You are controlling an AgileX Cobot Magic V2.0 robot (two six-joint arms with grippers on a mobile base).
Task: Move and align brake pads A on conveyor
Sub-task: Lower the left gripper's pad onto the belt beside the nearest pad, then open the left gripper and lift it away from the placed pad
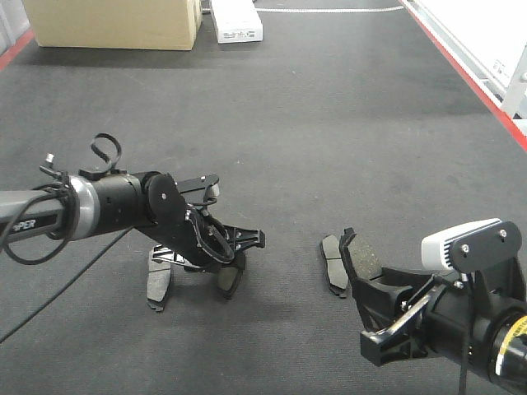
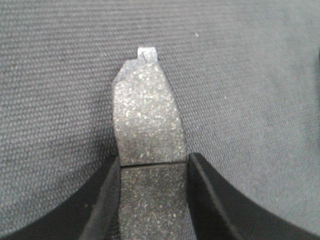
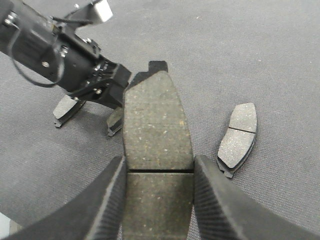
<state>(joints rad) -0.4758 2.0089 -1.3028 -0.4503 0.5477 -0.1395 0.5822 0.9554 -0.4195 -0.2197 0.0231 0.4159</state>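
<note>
Several brake pads A show on the dark conveyor (image 1: pixel 329 123). My left gripper (image 1: pixel 222 259) (image 2: pixel 152 162) is shut on one pad (image 2: pixel 147 120) (image 1: pixel 230 281), held low at the belt, with its grainy face and centre groove towards the camera. A second pad (image 1: pixel 156 284) (image 3: pixel 66 107) lies just left of it. My right gripper (image 1: pixel 356 247) (image 3: pixel 159 165) is shut on another pad (image 3: pixel 157 122) (image 1: pixel 364 257), lifted above the belt. A loose pad (image 1: pixel 333 263) (image 3: pixel 238 137) lies flat next to it.
A cardboard box (image 1: pixel 115 20) and a white box (image 1: pixel 237 23) stand at the belt's far end. Red frame edges run along the right (image 1: pixel 469 78) and far left (image 1: pixel 16 51). A pale surface (image 1: pixel 486 29) lies beyond the right edge.
</note>
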